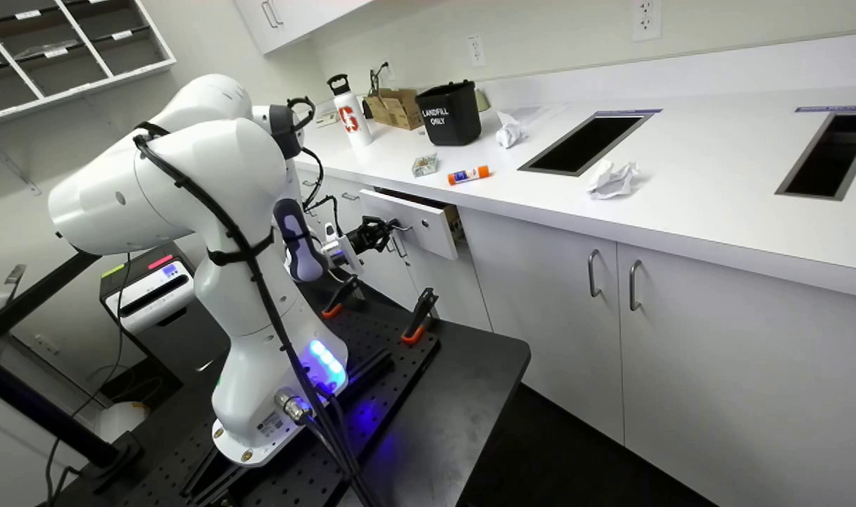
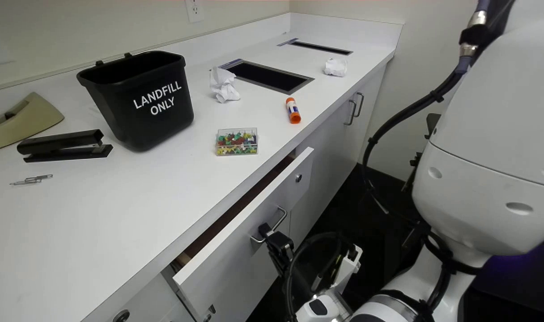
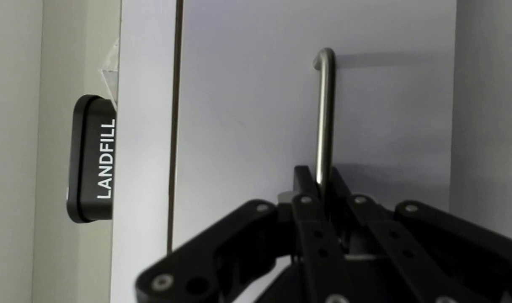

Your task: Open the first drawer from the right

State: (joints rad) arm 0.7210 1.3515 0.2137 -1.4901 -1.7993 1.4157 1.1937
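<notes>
The drawer has a flat white front [image 1: 428, 236] and stands partly open below the counter in both exterior views [image 2: 227, 270]. A dark gap shows between its front and the counter edge, and a little of its wooden box [image 1: 456, 220] shows at the side. Its silver bar handle [image 2: 281, 220] also shows in the wrist view [image 3: 326, 109]. My gripper [image 3: 319, 179] is shut on the handle, one black finger on each side of the bar. It also shows at the handle in both exterior views [image 1: 391, 227] [image 2: 266, 230]. The lower part of the handle is hidden by the fingers in the wrist view.
The white counter [image 2: 133, 232] above holds a black bin [image 2: 151, 103], a pin box [image 2: 237, 142], a glue stick [image 2: 293, 111], a stapler [image 2: 66, 145] and crumpled paper [image 2: 224, 85]. Cabinet doors [image 1: 540, 296] lie beside and below the drawer. The robot's black table [image 1: 470, 373] stands close to them.
</notes>
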